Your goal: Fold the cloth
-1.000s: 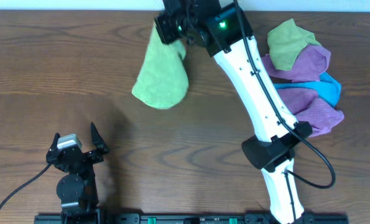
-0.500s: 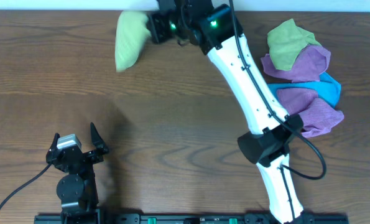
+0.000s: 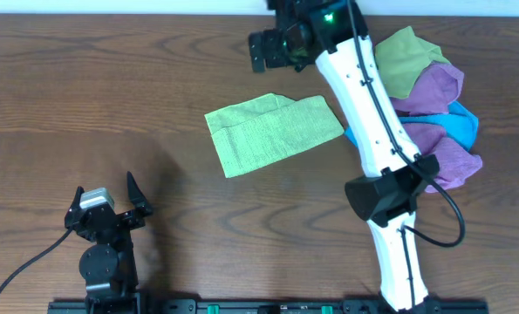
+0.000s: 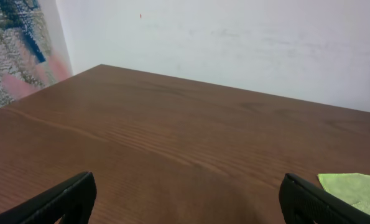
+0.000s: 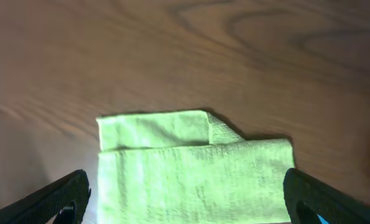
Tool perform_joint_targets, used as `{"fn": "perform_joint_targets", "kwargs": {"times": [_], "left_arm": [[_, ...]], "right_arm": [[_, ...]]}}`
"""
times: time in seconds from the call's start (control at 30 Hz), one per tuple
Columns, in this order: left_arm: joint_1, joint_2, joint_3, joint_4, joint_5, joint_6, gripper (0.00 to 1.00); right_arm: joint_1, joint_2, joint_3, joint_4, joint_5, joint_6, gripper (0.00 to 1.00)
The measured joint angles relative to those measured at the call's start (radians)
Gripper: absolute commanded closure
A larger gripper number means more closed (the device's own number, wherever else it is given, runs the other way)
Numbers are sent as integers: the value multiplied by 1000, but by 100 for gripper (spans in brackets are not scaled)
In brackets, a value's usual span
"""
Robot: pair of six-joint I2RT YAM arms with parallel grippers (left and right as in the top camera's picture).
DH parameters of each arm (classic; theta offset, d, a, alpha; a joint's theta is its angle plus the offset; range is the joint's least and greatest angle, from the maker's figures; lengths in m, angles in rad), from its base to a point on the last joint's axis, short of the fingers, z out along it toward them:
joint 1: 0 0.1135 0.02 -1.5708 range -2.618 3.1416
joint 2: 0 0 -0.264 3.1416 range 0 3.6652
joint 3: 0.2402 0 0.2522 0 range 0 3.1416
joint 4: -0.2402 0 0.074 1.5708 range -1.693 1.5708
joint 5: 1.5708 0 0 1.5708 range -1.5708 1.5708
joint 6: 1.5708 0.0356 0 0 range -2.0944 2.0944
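Right gripper (image 5: 194, 196): fingers wide apart, holding nothing, hovering near the table's (image 3: 111, 87) far edge. Just beside it the cloth (image 3: 272, 133) lies flat, one flap folded over. Left gripper (image 3: 109, 199): wide, empty, well apart.

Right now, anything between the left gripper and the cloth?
Nothing: only bare table lies between the left gripper and the cloth, plain in the overhead view; the left wrist view agrees.

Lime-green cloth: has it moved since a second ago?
Yes. The lime-green cloth hung bunched from the right gripper; now it lies flat on the table, released, closer to the pile of cloths.
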State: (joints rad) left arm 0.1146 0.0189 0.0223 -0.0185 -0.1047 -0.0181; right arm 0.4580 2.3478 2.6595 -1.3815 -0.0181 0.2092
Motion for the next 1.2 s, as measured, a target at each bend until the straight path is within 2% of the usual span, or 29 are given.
{"fn": "perform_joint_targets", "kwargs": {"times": [0.1, 0.43, 0.63, 0.77, 0.87, 1.2], "left_arm": [[0, 0, 0, 0, 0, 0, 4], [0, 0, 0, 0, 0, 0, 4], [0, 0, 0, 0, 0, 0, 5], [0, 0, 0, 0, 0, 0, 5], [0, 0, 0, 0, 0, 0, 5], [0, 0, 0, 0, 0, 0, 5]], "right_arm": [[11, -3, -68, 13, -1, -89, 14], [85, 2, -425, 188, 15, -403, 17], [42, 2, -525, 323, 114, -425, 18], [-26, 2, -529, 393, 111, -423, 24], [-53, 2, -529, 422, 99, -423, 24], [-55, 90, -529, 376, 77, -435, 27]]}}
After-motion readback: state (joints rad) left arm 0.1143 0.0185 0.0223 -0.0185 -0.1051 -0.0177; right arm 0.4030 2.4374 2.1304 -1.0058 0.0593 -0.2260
